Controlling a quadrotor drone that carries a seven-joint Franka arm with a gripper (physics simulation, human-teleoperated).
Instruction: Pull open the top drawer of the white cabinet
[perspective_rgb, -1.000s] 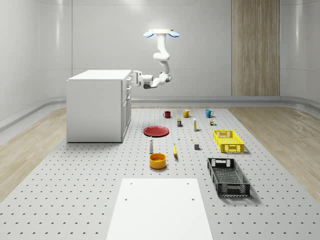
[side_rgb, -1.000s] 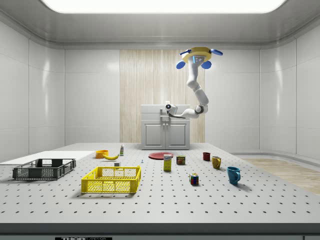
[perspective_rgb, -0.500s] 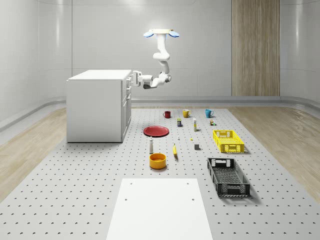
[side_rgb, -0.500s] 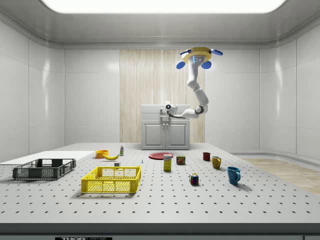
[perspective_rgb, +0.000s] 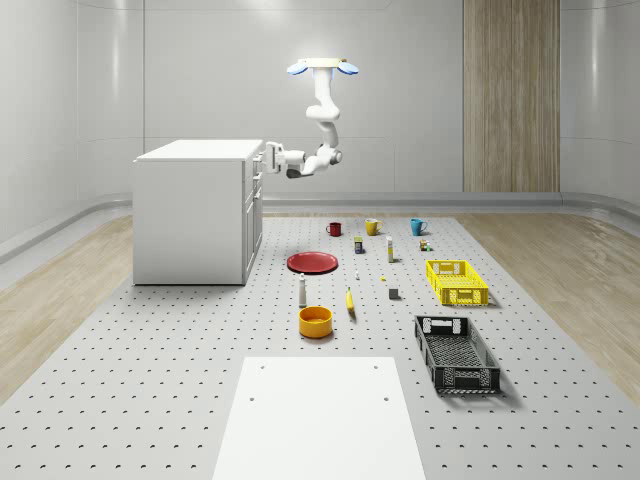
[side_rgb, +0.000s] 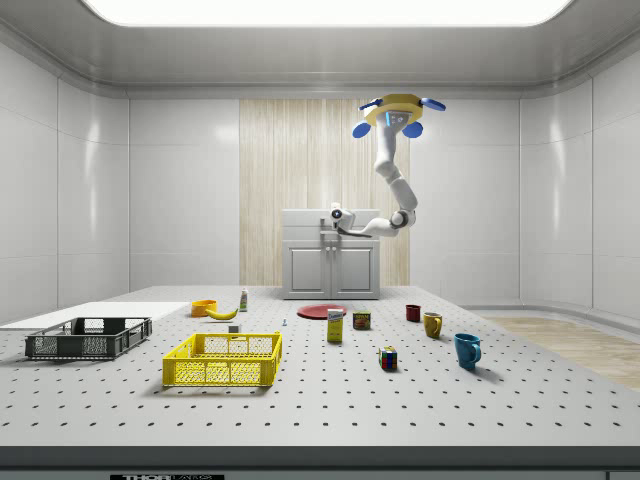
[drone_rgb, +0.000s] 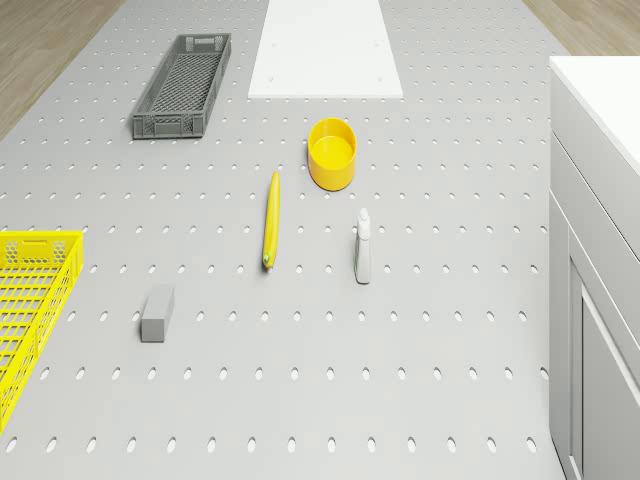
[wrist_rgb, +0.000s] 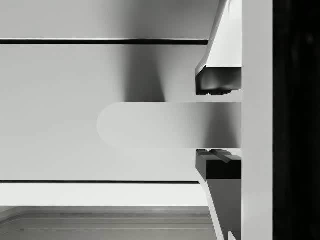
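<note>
The white cabinet (perspective_rgb: 190, 215) stands at the whole-scene view's left, and its front (side_rgb: 330, 265) faces the side camera. The drone (perspective_rgb: 322, 67) hovers high beside the cabinet's drawer side, over the table's far end. Its white arm bends down and reaches level toward the top drawer (perspective_rgb: 257, 160). My gripper (perspective_rgb: 268, 157) is at that drawer's front. Seen from the wrist, my gripper (wrist_rgb: 218, 122) has one dark pad (wrist_rgb: 218, 82) on each side of the drawer's pale bar handle (wrist_rgb: 150, 125), not closed on it. The drawer front sits flush with the cabinet.
On the perforated table lie a red plate (perspective_rgb: 313, 262), an orange bowl (perspective_rgb: 315, 321), a banana (drone_rgb: 270, 218), a spray bottle (drone_rgb: 363, 247), three mugs, a yellow crate (perspective_rgb: 457, 281), a dark crate (perspective_rgb: 456, 352) and a white board (perspective_rgb: 320, 415).
</note>
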